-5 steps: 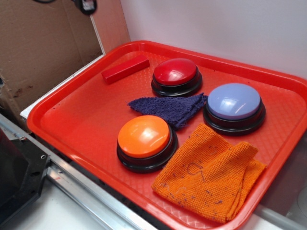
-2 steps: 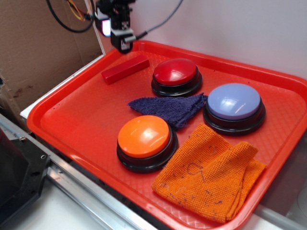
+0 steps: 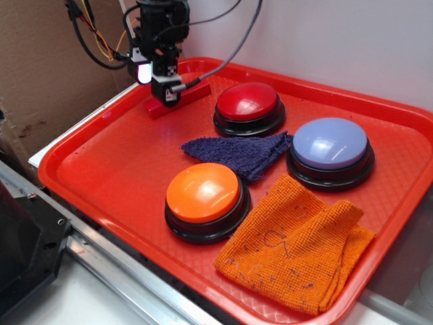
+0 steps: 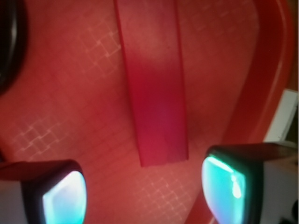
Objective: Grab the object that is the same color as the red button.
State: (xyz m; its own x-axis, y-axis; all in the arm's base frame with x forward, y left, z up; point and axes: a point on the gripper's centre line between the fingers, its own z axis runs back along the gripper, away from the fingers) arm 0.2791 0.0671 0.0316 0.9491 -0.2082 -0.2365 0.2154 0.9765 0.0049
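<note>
— Gripper first?
— Its jaws stand wide apart over the red block, holding nothing; the bar lies between the fingertips at the far left of the red tray.
— What else is in it?
— Red button just right of the block, lavender button, orange button, a purple cloth, an orange cloth.
— Around it?
— Cardboard left, white wall behind.
</note>
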